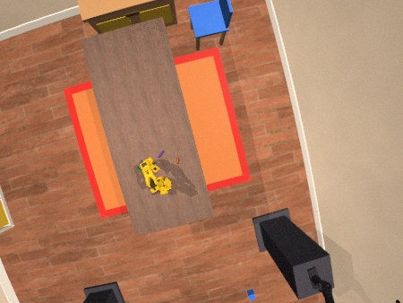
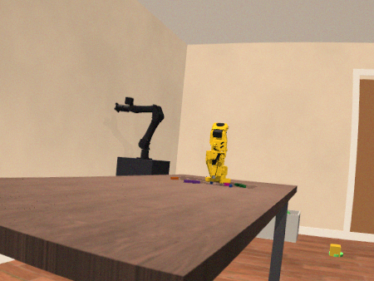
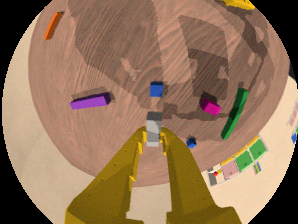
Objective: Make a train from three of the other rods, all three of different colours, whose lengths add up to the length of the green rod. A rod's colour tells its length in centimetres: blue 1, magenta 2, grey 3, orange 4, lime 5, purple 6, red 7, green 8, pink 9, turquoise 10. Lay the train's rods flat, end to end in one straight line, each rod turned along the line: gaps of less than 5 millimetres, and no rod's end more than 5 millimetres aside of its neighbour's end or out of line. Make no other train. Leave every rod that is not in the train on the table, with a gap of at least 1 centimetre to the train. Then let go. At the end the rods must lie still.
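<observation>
In your wrist view, the long purple rod (image 3: pixel 90 101) lies left of the nearer-centre blue block (image 3: pixel 156 89), the magenta rod (image 3: pixel 211 107) right.

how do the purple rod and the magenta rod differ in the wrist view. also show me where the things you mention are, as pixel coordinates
The purple rod (image 3: pixel 90 101) is long and slim, while the magenta rod (image 3: pixel 212 107) is short and stubby. The purple rod lies left of the gripper (image 3: pixel 153 140) in that picture, the magenta rod right of it, closer to the green rod (image 3: pixel 235 114). Both lie flat on the table, and neither is in a train.
</observation>
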Robot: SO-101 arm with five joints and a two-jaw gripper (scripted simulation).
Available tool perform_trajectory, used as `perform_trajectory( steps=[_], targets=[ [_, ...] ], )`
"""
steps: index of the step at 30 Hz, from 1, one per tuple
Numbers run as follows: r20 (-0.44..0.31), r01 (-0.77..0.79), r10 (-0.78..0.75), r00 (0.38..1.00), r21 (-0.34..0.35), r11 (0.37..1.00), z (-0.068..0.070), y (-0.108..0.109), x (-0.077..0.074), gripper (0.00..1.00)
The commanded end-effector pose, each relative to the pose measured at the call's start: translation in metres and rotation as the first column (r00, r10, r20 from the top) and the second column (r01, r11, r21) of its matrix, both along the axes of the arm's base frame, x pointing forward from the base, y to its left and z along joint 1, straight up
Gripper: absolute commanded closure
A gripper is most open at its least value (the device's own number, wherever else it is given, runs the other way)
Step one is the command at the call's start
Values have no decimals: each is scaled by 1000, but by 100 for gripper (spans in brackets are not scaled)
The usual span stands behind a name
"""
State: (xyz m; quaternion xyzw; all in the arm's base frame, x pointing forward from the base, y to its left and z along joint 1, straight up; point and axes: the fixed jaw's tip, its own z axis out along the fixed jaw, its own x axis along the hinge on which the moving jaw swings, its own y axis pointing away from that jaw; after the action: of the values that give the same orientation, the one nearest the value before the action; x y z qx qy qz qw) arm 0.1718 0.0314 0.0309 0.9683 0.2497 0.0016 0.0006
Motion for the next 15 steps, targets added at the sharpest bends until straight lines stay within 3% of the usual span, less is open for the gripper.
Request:
perform_trajectory(
  steps=[1,15],
  targets=[
    [61,-10,9,998,15,1000,4,3,8,100],
    [61,-10,9,998,15,1000,-5,3,9,100]
  ],
)
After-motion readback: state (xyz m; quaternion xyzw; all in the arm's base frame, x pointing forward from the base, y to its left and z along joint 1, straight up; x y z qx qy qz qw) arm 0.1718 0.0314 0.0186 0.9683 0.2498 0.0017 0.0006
